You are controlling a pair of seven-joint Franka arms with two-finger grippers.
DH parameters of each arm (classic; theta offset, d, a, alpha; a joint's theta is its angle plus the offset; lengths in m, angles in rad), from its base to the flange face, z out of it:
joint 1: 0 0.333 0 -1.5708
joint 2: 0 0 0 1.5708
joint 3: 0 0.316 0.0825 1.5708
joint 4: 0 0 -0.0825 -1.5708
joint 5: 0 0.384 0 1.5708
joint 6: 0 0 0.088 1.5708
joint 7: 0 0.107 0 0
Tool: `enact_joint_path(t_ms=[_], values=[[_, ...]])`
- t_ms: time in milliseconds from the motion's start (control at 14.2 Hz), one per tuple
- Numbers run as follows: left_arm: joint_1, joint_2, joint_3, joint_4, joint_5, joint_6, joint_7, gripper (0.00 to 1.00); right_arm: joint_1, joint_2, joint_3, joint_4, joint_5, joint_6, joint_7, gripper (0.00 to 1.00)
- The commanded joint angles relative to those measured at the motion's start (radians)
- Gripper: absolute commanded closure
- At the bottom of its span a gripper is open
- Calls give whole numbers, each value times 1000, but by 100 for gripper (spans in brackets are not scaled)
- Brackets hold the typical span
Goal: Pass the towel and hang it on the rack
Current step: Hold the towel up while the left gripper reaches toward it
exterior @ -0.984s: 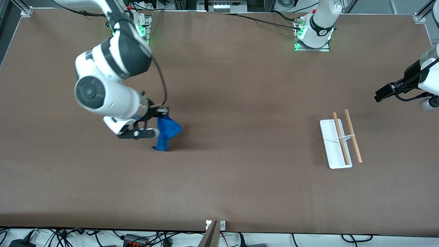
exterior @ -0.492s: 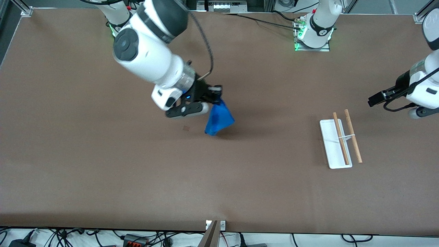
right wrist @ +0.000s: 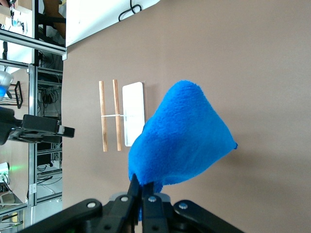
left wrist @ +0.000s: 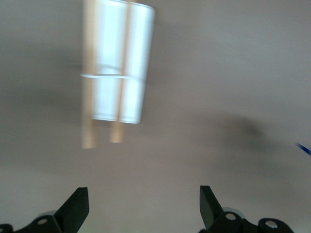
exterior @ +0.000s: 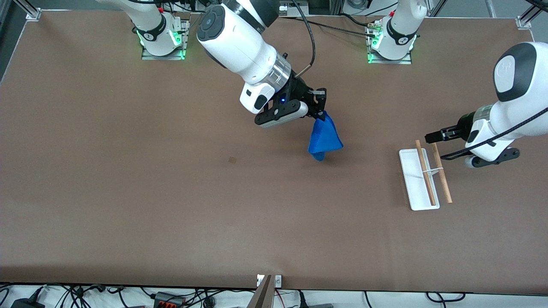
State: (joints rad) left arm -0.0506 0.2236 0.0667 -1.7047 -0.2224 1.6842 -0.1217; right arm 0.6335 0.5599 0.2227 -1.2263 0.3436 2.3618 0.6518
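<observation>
My right gripper (exterior: pixel 320 110) is shut on the top of the royal-blue towel (exterior: pixel 324 138), which hangs bunched in the air over the middle of the table. In the right wrist view the towel (right wrist: pixel 180 138) fills the centre, pinched between the fingers. The rack (exterior: pixel 425 174), a white base with two wooden rods, stands toward the left arm's end of the table; it also shows in the left wrist view (left wrist: pixel 116 68) and the right wrist view (right wrist: pixel 121 116). My left gripper (exterior: pixel 433 145) is open and empty, in the air over the rods' end nearest the robots' bases.
The brown table (exterior: pixel 171 205) bears a small dark mark (exterior: pixel 232 160) toward the right arm's end of the table from the towel. Cables and a bracket lie along the table edge nearest the front camera.
My right gripper has carried the towel up off the table and along toward the rack. My left gripper has moved in from the table's end to the rack.
</observation>
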Motion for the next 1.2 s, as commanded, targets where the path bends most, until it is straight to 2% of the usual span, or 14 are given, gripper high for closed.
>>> enact_joint_path(t_ms=[0,141,352,422,562,703,1125], values=[[104,80,4,28,-225,-12,359,0,11,11,-2,31,17,4,15,100],[124,118,4,28,-274,-12,560,0,17,11,-2,31,17,4,17,100],[106,129,-1,31,-347,-14,747,0,17,11,-2,31,15,4,17,100],[97,129,-14,31,-351,-8,810,0,17,11,-2,31,15,4,17,100],[89,132,-42,30,-435,23,992,0,17,11,-2,31,15,4,17,100],[71,134,-105,21,-459,106,1242,0,17,9,-2,31,15,4,17,100],[63,149,-234,-16,-517,235,1588,0,17,8,-3,31,8,4,17,100]])
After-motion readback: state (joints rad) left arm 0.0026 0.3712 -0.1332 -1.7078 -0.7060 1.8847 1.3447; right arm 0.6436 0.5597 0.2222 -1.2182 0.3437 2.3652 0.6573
